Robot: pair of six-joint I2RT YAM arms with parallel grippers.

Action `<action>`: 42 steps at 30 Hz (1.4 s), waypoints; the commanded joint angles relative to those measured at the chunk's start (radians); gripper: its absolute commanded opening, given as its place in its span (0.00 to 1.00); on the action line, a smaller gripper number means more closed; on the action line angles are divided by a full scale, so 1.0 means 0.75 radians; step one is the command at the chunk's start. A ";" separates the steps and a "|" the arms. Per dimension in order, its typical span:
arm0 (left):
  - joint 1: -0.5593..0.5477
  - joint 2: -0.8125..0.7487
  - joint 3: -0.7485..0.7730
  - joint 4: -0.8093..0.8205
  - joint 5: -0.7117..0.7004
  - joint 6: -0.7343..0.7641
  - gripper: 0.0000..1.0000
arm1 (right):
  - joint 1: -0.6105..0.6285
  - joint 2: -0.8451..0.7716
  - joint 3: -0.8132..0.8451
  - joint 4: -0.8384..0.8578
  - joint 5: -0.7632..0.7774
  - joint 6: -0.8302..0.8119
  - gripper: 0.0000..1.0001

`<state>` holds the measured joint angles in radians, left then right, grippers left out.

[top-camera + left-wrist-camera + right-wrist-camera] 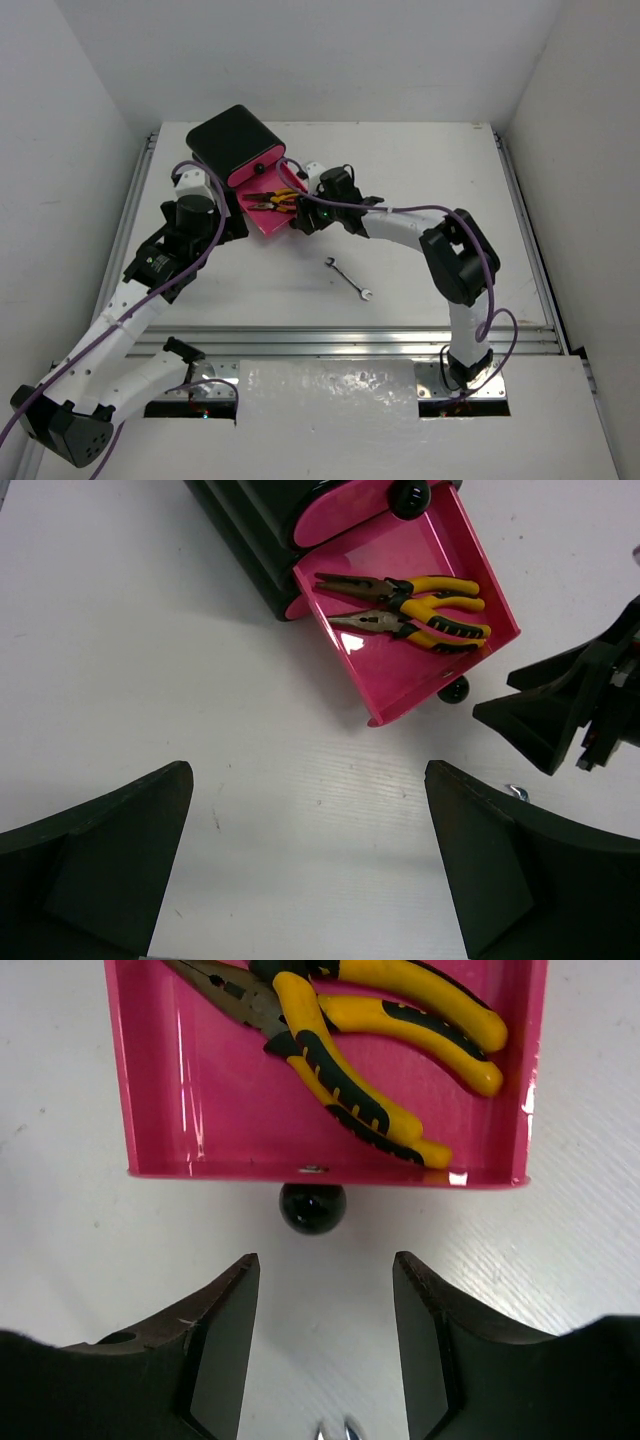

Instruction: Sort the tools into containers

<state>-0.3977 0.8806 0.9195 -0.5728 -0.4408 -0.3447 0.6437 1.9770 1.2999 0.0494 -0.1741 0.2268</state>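
Observation:
The black box (pixel 233 139) stands at the back left with its lowest pink drawer (pixel 262 222) pulled out. Two yellow-and-black pliers (pixel 280 200) lie in it, also shown in the left wrist view (pixel 420 605) and the right wrist view (pixel 340 1050). My right gripper (pixel 325 1265) is open, just in front of the drawer's black knob (pixel 312 1207), not touching it. My left gripper (pixel 310 780) is open and empty over bare table, left of the drawer (pixel 385 675). One silver wrench (pixel 350 278) lies on the table nearer me. No screwdrivers show.
The closed upper pink drawer's knob (pixel 410 495) sits above the open one. My right gripper's fingers (pixel 545 715) show to the right of the drawer in the left wrist view. The wrench's end (pixel 335 1430) shows under my right gripper.

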 commanded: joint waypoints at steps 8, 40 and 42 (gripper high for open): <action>0.015 -0.008 -0.005 0.044 -0.012 0.012 1.00 | 0.003 0.129 0.081 0.147 -0.046 0.049 0.57; 0.015 0.004 -0.003 0.044 -0.010 0.012 1.00 | 0.011 0.099 0.079 0.351 -0.160 0.109 0.00; 0.017 0.002 -0.001 0.044 -0.012 0.012 1.00 | 0.013 0.074 0.077 0.366 -0.167 0.121 0.01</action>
<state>-0.3977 0.8906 0.9195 -0.5724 -0.4408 -0.3447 0.6460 2.1384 1.3514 0.2161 -0.2619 0.2821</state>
